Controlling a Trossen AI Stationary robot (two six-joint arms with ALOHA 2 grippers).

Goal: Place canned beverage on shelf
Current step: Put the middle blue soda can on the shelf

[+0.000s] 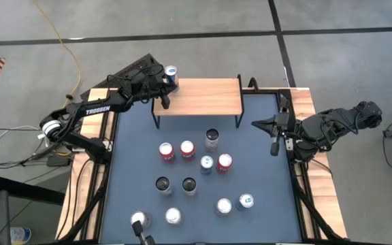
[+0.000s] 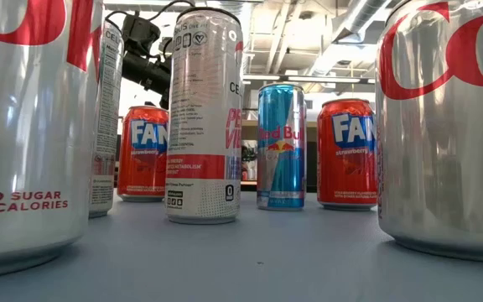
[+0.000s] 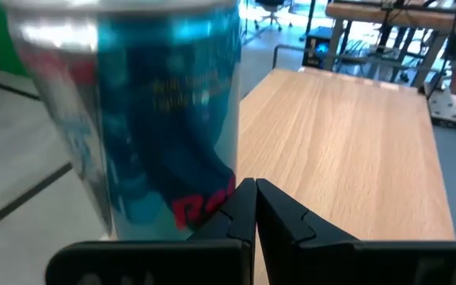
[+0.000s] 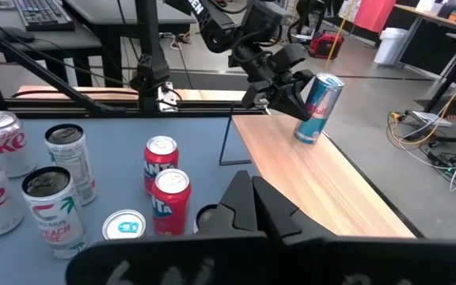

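A dark blue desk point(image 1: 131, 170) with wooden borders stands on a grey floor. One light wooden shelf point(image 1: 203, 95) on thin black legs carries one blue Red Bull can point(image 1: 171, 72) at its corner, upright. Eleven cans stand loose below. The left hand point(image 1: 163, 101), shut and empty, sits just beside that can; the right hand point(image 1: 275, 143) waits, closed, at the desk's right edge.
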